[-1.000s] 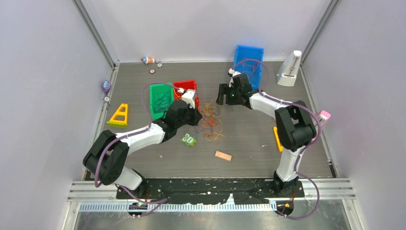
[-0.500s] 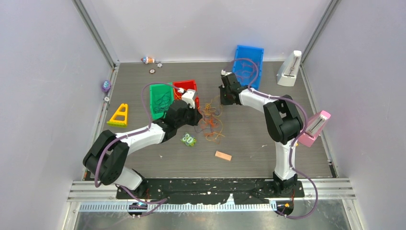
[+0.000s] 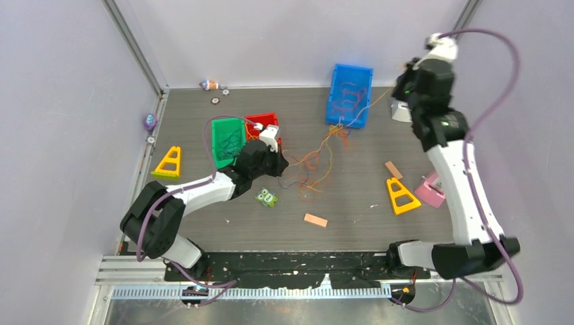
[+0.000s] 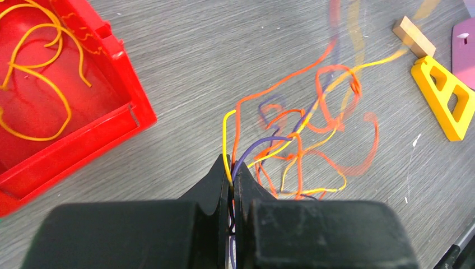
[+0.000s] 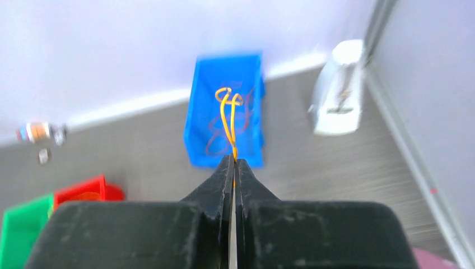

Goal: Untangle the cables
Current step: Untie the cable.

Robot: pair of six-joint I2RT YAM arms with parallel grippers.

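The cables (image 3: 313,164) are a loose tangle of orange, yellow and purple strands on the table's middle, also seen as the cables (image 4: 305,131) in the left wrist view. My left gripper (image 3: 276,162) sits low at the tangle's left edge, shut on yellow and purple strands between its jaws (image 4: 232,175). My right gripper (image 3: 408,73) is raised high at the back right. It is shut on one yellow cable (image 5: 227,112) at its tips (image 5: 233,162). That strand (image 3: 362,112) runs taut from the tangle up past the blue bin.
A blue bin (image 3: 369,95) holding strands stands at the back. Green bin (image 3: 218,142) and red bin (image 3: 260,119) lie left of the tangle. Yellow triangles (image 3: 169,162) (image 3: 401,196), wooden blocks (image 3: 315,220) (image 3: 393,169), a green toy (image 3: 267,197), a pink object (image 3: 428,191) and a white object (image 5: 336,84) lie around.
My right gripper shut at the tangle, then swung up and back to the right with a yellow cable, stretching the tangle toward the blue bin. The left gripper stayed shut in place.
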